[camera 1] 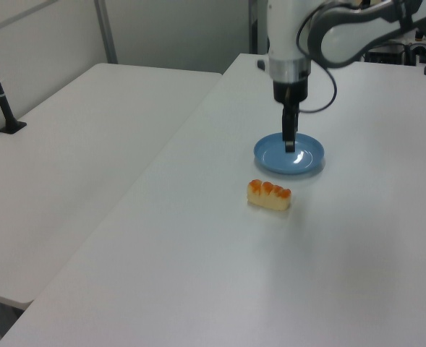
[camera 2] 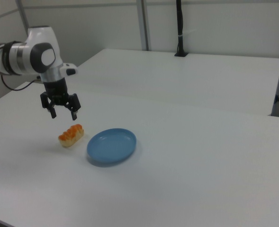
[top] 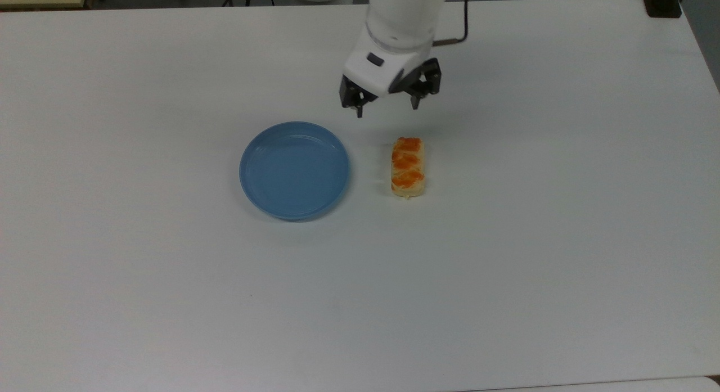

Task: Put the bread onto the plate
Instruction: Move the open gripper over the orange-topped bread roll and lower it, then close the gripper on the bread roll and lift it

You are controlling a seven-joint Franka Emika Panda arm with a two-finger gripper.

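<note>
The bread (top: 408,167), a pale-yellow loaf with orange-brown patches, lies on the white table, just right of the plate in the top view; it also appears at bread (camera 1: 269,194) and bread (camera 2: 71,135). The round light-blue plate (top: 294,170) sits empty, also seen as plate (camera 1: 289,153) and plate (camera 2: 112,145). My gripper (top: 387,107) hangs open above the table, just beyond the bread's far end in the top view, holding nothing. It also shows as gripper (camera 2: 64,114) above the bread, and as gripper (camera 1: 290,141) edge-on in front of the plate.
The white table (top: 506,268) spreads wide around both objects. A second white table (camera 1: 75,159) adjoins it at the left view's left. A black pole base (top: 662,4) stands at the top view's far right corner.
</note>
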